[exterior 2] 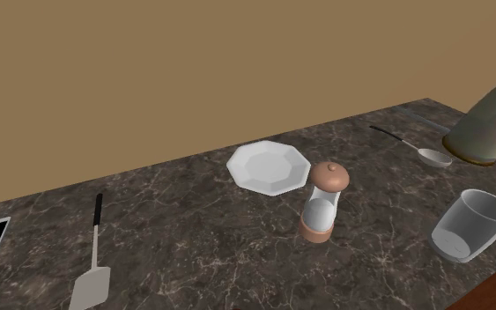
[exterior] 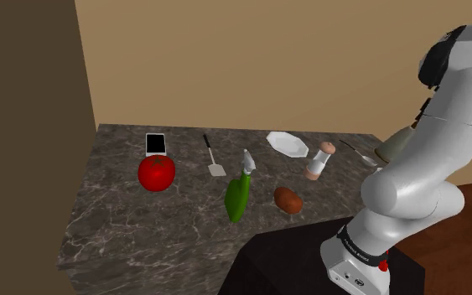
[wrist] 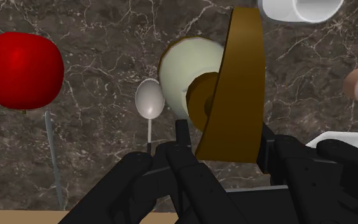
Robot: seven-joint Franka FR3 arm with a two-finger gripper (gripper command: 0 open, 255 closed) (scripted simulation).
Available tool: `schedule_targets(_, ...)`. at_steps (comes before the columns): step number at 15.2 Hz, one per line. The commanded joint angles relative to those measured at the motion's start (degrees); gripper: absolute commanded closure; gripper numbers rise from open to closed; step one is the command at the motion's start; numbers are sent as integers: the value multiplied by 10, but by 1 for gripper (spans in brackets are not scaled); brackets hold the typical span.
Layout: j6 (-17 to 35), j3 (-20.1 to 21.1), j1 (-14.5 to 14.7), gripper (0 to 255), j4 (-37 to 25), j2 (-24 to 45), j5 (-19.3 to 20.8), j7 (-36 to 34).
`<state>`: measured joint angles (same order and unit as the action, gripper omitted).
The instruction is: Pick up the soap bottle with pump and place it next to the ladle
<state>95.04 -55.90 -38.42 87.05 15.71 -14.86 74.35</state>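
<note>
My gripper [wrist: 227,140] is shut on the soap bottle [wrist: 196,79], a pale grey-green bottle with brown ends, clasped at its brown part between the two black fingers [wrist: 184,137]. The bottle hangs tilted above the dark marble counter, just over the ladle [wrist: 150,98], whose pale bowl lies right beside it. From the second exterior view the bottle [exterior 2: 488,123] hovers at the right edge, above and right of the ladle [exterior 2: 418,150]. In the shoulder view the bottle [exterior: 393,147] peeks out behind the arm, next to the ladle [exterior: 358,153].
A clear cup [exterior 2: 470,225], a brown-capped grinder [exterior 2: 323,204] and a white plate [exterior 2: 269,166] stand near the ladle. A red round fruit [wrist: 23,70] lies past the ladle. Farther along the shoulder view's left sit a green spray bottle [exterior: 237,194], potato [exterior: 287,199], spatula [exterior: 214,159], tomato [exterior: 156,173] and phone [exterior: 156,143].
</note>
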Motion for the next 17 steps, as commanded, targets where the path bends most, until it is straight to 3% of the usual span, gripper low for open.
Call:
schedule_targets(1, -3, 4, -48, 255, -28, 44, -37, 43)
schedule_targets(3, -13, 14, -97, 255, -68, 88, -68, 72)
schedule_targets(4, -14, 16, -101, 255, -70, 89, -69, 73)
schedule_targets(17, 83, 22, -81, 255, 29, 94, -77, 87)
